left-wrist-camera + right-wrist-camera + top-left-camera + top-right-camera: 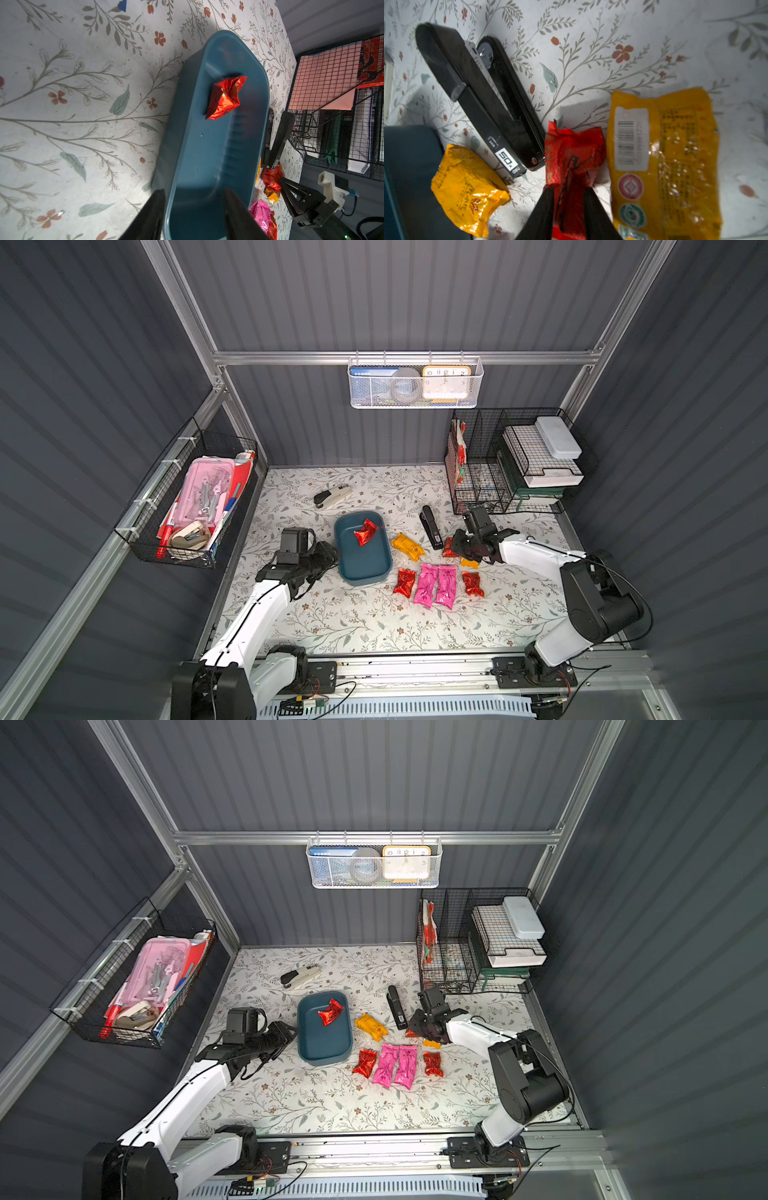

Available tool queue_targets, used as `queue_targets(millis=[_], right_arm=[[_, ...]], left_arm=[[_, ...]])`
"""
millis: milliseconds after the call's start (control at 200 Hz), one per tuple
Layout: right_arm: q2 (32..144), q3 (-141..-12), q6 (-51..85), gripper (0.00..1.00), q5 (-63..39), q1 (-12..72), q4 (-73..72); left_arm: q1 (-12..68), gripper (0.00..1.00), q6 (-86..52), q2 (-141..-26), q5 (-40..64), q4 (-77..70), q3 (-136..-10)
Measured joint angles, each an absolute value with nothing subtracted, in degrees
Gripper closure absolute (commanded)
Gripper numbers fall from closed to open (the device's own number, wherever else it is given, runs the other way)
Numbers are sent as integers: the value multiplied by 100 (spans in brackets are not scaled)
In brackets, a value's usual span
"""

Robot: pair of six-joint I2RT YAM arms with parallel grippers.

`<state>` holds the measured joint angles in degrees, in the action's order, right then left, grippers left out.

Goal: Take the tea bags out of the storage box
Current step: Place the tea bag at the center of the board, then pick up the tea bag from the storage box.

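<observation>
On the floral table (374,622): matte printed sheet, flat and crowded; seven tea bags (426,587) lie outside the storage box (363,564), and one red sachet (365,532) lies inside.
Box: shallow teal plastic with smooth walls and rounded corners. It looks light, so a finger catching its wall could skid or tip it.
Left gripper (194,191): jaws parted by the box's left long wall, clamping nothing.
Right gripper (569,188): fingers flank a second red sachet (571,149) lying on the table. Whether they pinch it or merely bracket it cannot be told.
Black stapler (430,529): long, hard and glossy, just beside that sachet. Foil clinging to a finger could ride up with the arm and knock it.
Magenta pair (446,587): longer, flat and shiny, lying side by side, with a crinkly red one on either flank.
Orange-yellow sachets (407,546): puffed foil, creased, one each side of the stapler's near end.
Sachet in the box: crumpled red foil with twisted ends, near the far end, one tip against the wall. It looks slippery and crushable, and would probably slide out of a shallow pinch.
</observation>
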<state>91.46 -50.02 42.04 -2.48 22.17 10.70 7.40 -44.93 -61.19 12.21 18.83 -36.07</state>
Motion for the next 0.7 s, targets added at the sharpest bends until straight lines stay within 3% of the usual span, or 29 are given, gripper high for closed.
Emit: queue_targets(millis=[350,490,700], right_arm=[[7870,-5308,3861,61,-174,2357,1568],[7894,-5835,3601,54,-82,3028,1806],[8471,-6755,3236,53,14,4056,1938]], left_arm=[[740,50,-4445,-6171,1219,1761,-3605],[740,50,-4359,-6292,1223,1758,-3605],[740,50,-4344,-6517,1221,1758,-3889]])
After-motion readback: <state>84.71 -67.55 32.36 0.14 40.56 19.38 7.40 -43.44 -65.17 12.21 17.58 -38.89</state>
